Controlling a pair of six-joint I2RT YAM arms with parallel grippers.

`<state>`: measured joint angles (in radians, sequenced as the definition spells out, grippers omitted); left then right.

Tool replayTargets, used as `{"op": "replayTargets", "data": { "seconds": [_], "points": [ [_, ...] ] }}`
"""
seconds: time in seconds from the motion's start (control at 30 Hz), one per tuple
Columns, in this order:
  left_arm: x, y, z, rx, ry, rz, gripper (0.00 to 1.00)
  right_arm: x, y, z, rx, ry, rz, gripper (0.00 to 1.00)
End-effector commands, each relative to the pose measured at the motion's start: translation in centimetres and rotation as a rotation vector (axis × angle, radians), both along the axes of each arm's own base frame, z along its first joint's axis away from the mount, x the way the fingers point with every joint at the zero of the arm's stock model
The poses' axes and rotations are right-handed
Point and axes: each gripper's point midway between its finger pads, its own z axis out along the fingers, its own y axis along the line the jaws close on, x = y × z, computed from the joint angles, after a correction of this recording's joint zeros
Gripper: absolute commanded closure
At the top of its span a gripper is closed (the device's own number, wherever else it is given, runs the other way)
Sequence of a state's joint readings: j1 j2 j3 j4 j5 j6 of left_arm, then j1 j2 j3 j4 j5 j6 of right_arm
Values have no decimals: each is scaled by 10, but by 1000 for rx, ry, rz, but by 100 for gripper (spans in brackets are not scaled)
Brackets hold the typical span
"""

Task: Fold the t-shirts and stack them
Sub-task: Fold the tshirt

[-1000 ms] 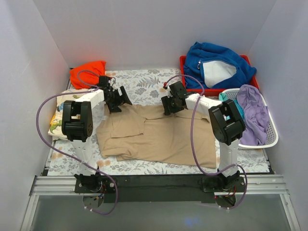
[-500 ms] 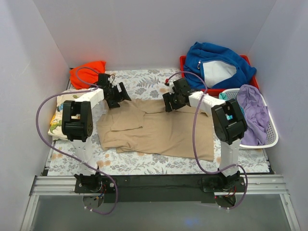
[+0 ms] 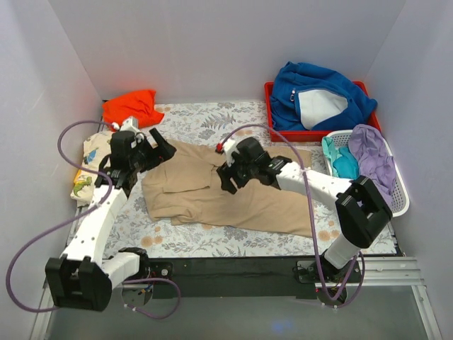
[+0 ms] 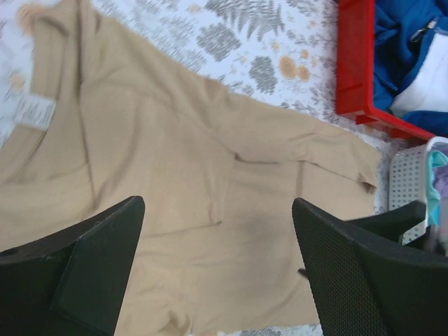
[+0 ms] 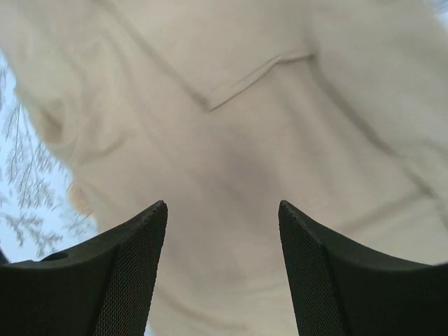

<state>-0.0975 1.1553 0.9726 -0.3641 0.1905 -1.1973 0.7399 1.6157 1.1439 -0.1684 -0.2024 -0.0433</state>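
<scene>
The tan t-shirt [image 3: 233, 195] lies spread flat on the floral mat, partly folded at its left side. My left gripper [image 3: 161, 149] is open and empty, above the shirt's far left corner. In the left wrist view the jaws [image 4: 217, 266] stand wide apart over the tan cloth [image 4: 168, 154]. My right gripper [image 3: 226, 178] is open and empty above the middle of the shirt. The right wrist view [image 5: 221, 210] shows only tan cloth [image 5: 231, 105] between its fingers. The orange t-shirt [image 3: 129, 106] lies bunched at the far left. The dinosaur-print t-shirt [image 3: 86, 170] lies at the left edge.
A red tray [image 3: 311, 133] at the far right holds the blue fleece [image 3: 318, 95]; it also shows in the left wrist view [image 4: 357, 70]. A white basket [image 3: 396, 202] with purple and teal cloth stands at the right. White walls enclose the floral mat [image 3: 205, 120].
Both grippers have left the shirt's far edge. The left one drew back to the left, the right one moved left and nearer over the shirt's middle. The shirt lies a little farther back.
</scene>
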Motion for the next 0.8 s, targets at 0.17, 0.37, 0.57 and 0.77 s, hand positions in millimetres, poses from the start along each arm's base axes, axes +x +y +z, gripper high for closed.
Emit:
{"op": "replayTargets", "data": {
  "seconds": [0.17, 0.37, 0.57, 0.77],
  "points": [
    [-79, 34, -36, 9, 163, 224, 12, -61, 31, -51, -113, 40, 12, 30],
    [-118, 21, -89, 12, 447, 152, 5, -54, 17, -43, -108, 0, -85, 30],
    [-130, -1, -114, -99, 548, 130, 4, -53, 4, -18, -72, -52, -132, 29],
    [-159, -30, -139, -69, 644, 139, 4, -56, -8, 1, -46, -93, -146, 28]
  ]
}}
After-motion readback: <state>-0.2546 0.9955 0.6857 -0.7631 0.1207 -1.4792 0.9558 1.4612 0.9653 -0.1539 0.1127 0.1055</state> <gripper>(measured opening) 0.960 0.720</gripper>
